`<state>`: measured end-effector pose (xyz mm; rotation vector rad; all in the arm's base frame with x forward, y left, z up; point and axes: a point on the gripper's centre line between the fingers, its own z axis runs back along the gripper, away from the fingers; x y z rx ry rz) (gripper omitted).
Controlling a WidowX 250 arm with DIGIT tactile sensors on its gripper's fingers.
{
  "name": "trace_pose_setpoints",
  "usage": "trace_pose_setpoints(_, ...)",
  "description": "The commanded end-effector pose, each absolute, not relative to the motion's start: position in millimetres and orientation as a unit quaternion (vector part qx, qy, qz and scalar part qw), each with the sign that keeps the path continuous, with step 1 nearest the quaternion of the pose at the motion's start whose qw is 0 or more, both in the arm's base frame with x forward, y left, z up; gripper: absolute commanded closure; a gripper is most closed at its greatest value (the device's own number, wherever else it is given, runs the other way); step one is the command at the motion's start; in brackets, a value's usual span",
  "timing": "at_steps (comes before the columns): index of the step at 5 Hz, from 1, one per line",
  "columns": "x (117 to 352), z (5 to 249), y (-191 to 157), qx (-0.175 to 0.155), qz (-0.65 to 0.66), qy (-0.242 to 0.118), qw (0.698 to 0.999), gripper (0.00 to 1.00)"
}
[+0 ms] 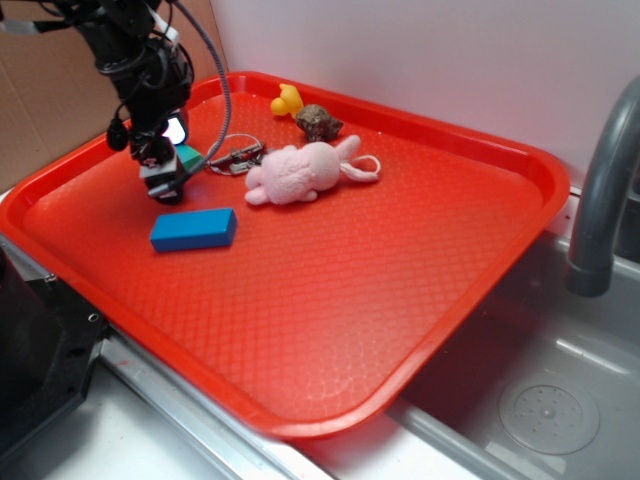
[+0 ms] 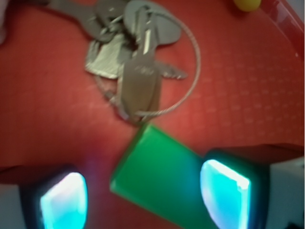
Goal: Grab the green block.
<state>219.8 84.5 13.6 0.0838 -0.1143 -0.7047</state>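
The claw [image 2: 143, 198] is open wide at the bottom of the wrist view. The green block [image 2: 159, 179] lies between its fingers on the red tray [image 1: 330, 290], holding nothing yet. Keys [image 2: 136, 62] sit just above the block.

Blue block [image 1: 194, 229] just below-right of pincer; keys [image 2: 131, 67] right beside it; pink plush [image 1: 297, 171], yellow duck [image 1: 287, 99] farther right; red tray [image 1: 400, 300].
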Motion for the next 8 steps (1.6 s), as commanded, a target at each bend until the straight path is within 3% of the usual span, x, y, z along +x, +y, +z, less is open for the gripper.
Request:
trace_pose_setpoints(1,217.1,10.4,107.2,0.018,-0.296,-0.024,0.955,0.0)
trace_pose_setpoints(3,194.0,51.7,82.8,0.016,-0.288,-0.042,0.957,0.0)
trace_pose_setpoints(5,190.9,89.3,59.6,0.057,-0.242,-0.066,0.966,0.0)
trace_pose_setpoints(6,176.7,89.5,62.7,0.064,-0.118,-0.088,0.987,0.0)
trace_pose_setpoints(7,171.5,92.7,94.9,0.109,-0.001,-0.041,0.993,0.0)
trace_pose_setpoints(8,177.2,70.1,128.8,0.117,0.12,0.0,0.986,0.0)
